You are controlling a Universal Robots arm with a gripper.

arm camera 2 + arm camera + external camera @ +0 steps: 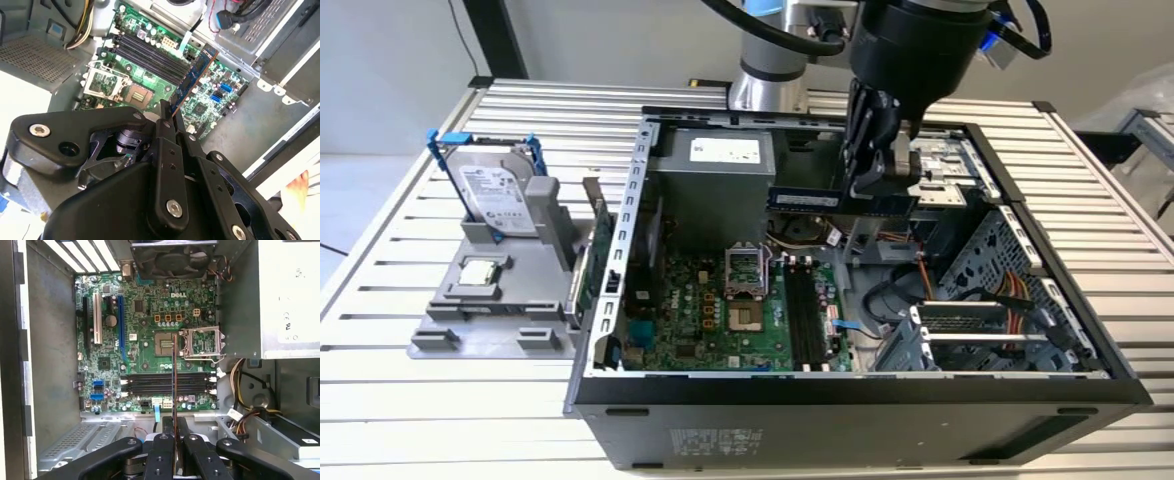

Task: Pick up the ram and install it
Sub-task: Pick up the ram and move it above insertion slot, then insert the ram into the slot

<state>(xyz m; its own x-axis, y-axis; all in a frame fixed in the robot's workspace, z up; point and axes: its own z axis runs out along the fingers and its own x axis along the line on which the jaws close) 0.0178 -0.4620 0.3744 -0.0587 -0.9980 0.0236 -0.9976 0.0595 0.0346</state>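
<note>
1. The ram (pixel 803 199), a dark bluish-green stick, hangs in the air over the open case (pixel 854 400), level and on edge, above the board (pixel 707 320) and touching none of it.
2. The gripper (pixel 878 190) has its black fingers (pixel 162 450) closed on the middle of the ram, pinching it flat between them; one end juts toward the exterior view's left, in front of the grey power supply (pixel 707 175).
3. In the first wrist view the ram shows edge-on as a thin line rising from the fingertips across the dark slots (pixel 150 384), well above them and not seated.
4. The slots lie just beside the open CPU socket (pixel 202 344); a fan (pixel 172 260) sits at the board's far edge.
5. Outside the case, on the exterior view's left, a grey stand (pixel 467 310) holds a hard drive (pixel 494 190) upright in a blue frame and a square silver chip (pixel 480 270) lying flat.
6. Case and stand rest on a slatted metal table (pixel 400 400).
</note>
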